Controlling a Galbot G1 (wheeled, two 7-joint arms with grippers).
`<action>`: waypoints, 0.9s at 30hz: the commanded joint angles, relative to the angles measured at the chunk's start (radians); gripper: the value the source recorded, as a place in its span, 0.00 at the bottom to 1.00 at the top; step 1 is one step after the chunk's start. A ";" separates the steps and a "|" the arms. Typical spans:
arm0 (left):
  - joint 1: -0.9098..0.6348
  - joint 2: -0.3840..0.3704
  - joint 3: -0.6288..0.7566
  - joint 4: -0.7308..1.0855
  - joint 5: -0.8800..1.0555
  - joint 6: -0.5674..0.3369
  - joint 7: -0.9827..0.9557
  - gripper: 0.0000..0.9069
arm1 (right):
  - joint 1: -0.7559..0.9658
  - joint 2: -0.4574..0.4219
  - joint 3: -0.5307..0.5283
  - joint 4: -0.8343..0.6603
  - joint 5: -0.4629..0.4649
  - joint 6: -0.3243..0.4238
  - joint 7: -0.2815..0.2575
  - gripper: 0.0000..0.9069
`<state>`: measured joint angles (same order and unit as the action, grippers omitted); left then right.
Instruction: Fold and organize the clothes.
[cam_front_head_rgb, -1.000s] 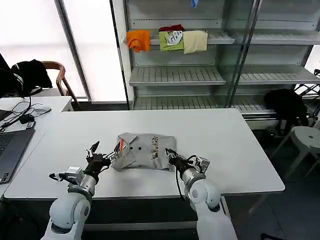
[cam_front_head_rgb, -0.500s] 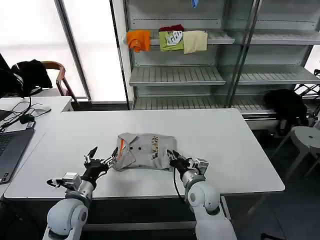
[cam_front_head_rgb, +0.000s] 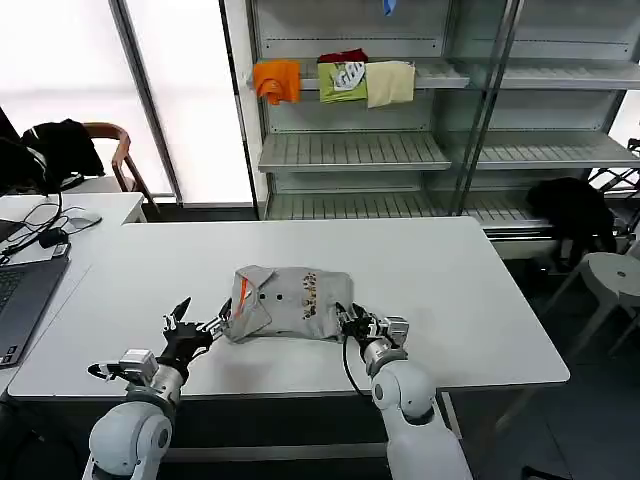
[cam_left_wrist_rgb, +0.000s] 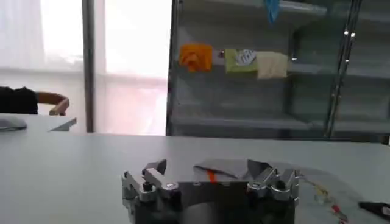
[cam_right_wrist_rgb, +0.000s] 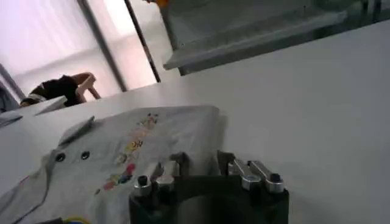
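One of the clothes, a light grey T-shirt with an orange trim strip and a small coloured print, lies folded into a rectangle on the white table. My left gripper is open just off the shirt's left edge, close to the table's front edge. In the left wrist view the shirt lies beyond the spread fingers of the left gripper. My right gripper is open at the shirt's near right corner. The right wrist view shows the print on the shirt ahead of the right gripper, with nothing held.
Behind the table stands a metal shelf unit holding orange, green and cream garments. A laptop and cables sit on the left desk. A white stool and a dark garment are at the right.
Both grippers have moved only a little. The shirt has not moved.
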<state>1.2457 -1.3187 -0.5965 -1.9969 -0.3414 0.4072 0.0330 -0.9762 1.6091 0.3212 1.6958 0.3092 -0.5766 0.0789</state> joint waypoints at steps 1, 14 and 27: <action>0.002 0.003 -0.005 0.006 -0.004 0.000 -0.001 1.00 | 0.009 0.049 -0.001 -0.033 -0.048 0.000 -0.022 0.00; 0.001 0.003 -0.004 0.011 -0.006 0.001 -0.008 1.00 | 0.007 -0.017 0.035 0.045 0.016 -0.005 0.038 0.00; 0.010 0.002 -0.013 0.019 -0.037 -0.015 -0.026 1.00 | -0.133 -0.126 0.120 0.147 -0.310 0.015 -0.058 1.00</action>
<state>1.2537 -1.3199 -0.6002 -1.9877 -0.3588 0.4057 0.0200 -1.0181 1.6091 0.3745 1.7676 0.2601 -0.5787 0.0833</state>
